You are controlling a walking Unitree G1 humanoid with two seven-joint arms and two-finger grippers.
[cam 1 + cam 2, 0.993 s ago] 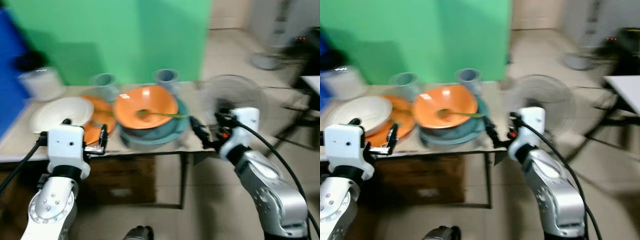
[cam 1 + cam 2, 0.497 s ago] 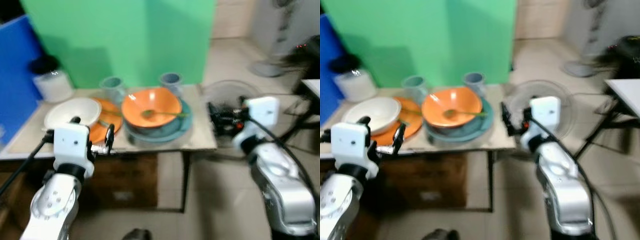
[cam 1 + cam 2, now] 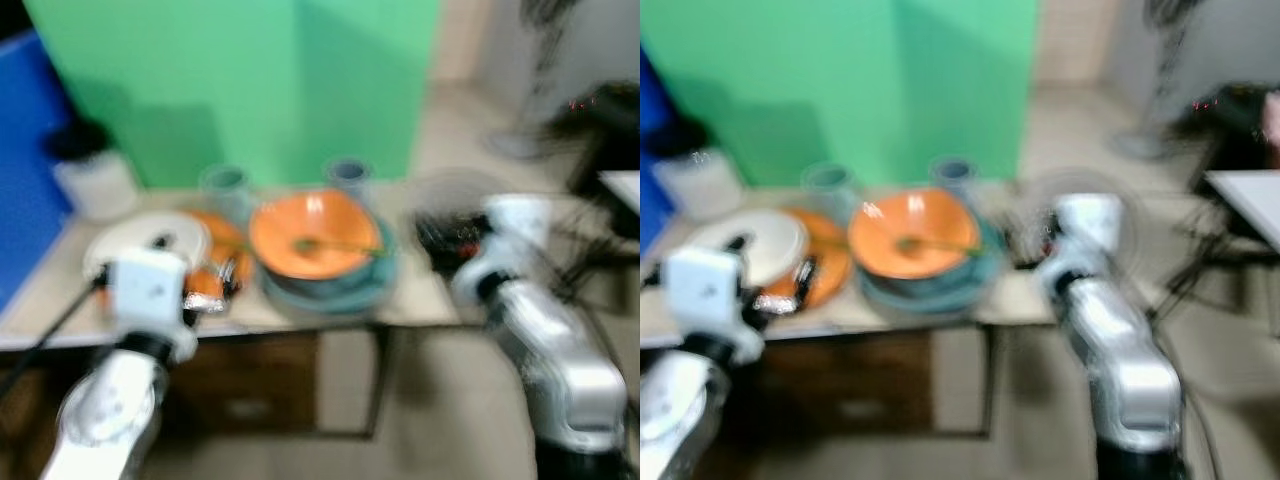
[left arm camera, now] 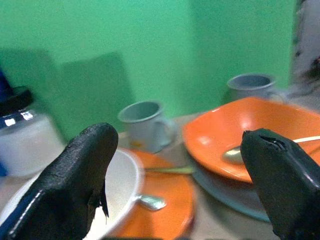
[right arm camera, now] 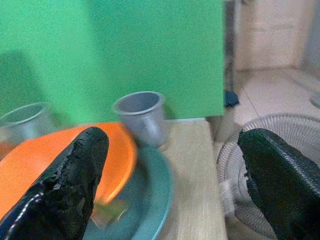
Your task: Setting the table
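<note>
A low wooden table (image 3: 420, 290) holds the dishes. An orange bowl (image 3: 310, 235) with a green spoon (image 3: 335, 244) sits on a teal plate (image 3: 345, 292). To its left are a white bowl (image 3: 140, 238) and an orange plate (image 4: 170, 200) with a spoon (image 4: 150, 201) on it. Two grey-blue cups (image 3: 225, 183) (image 3: 347, 172) stand behind them. My left gripper (image 4: 177, 150) is open at the table's front left, facing the white bowl and orange plate. At the table's right end my right gripper (image 5: 172, 150) is open, facing the right cup (image 5: 140, 117).
A green screen (image 3: 250, 80) rises behind the table. A white container (image 3: 92, 183) with a black lid stands at the back left. A floor fan (image 5: 230, 165) sits right of the table, and a dark stand (image 3: 1240, 110) is farther right. Tiled floor lies in front.
The whole picture has shifted and blurred, so the camera is moving. My right gripper has risen from the table's front edge to its right end. The dishes have not moved.
</note>
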